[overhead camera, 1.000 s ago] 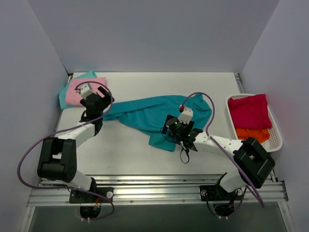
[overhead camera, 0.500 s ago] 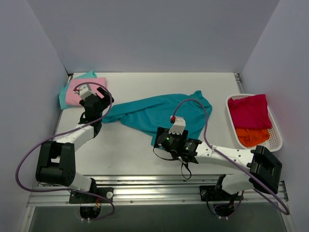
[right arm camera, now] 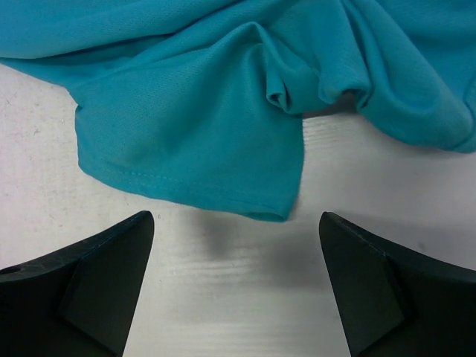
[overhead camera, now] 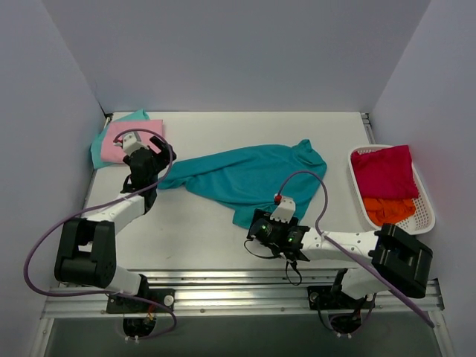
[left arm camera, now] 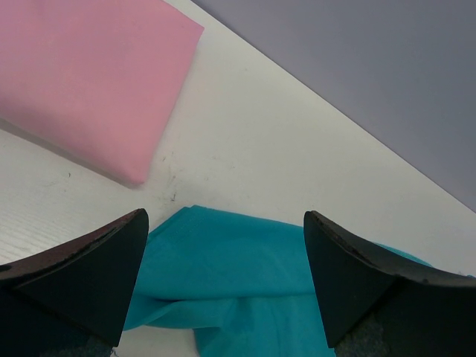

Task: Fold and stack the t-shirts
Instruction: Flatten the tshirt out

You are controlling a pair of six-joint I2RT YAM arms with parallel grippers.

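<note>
The large teal t-shirt (overhead camera: 249, 177) lies rumpled and spread across the middle of the table. My left gripper (overhead camera: 154, 172) is open over its left end; in the left wrist view (left arm camera: 223, 286) the teal cloth (left arm camera: 245, 268) lies between the fingers, not gripped. My right gripper (overhead camera: 263, 223) is open and empty above bare table, just short of the shirt's near hem (right arm camera: 216, 193). The folded pink t-shirt (overhead camera: 123, 137) lies on the mint-teal one (overhead camera: 99, 152) at the back left, and also shows in the left wrist view (left arm camera: 82, 74).
A white basket (overhead camera: 428, 212) at the right edge holds a crimson t-shirt (overhead camera: 383, 171) and an orange one (overhead camera: 387, 208). Grey walls close in the table at the back and both sides. A metal rail runs along the near edge.
My right gripper has drawn back from over the teal shirt towards the near edge and no longer touches it. The shirt's near corner now lies flat. The left arm has barely moved.
</note>
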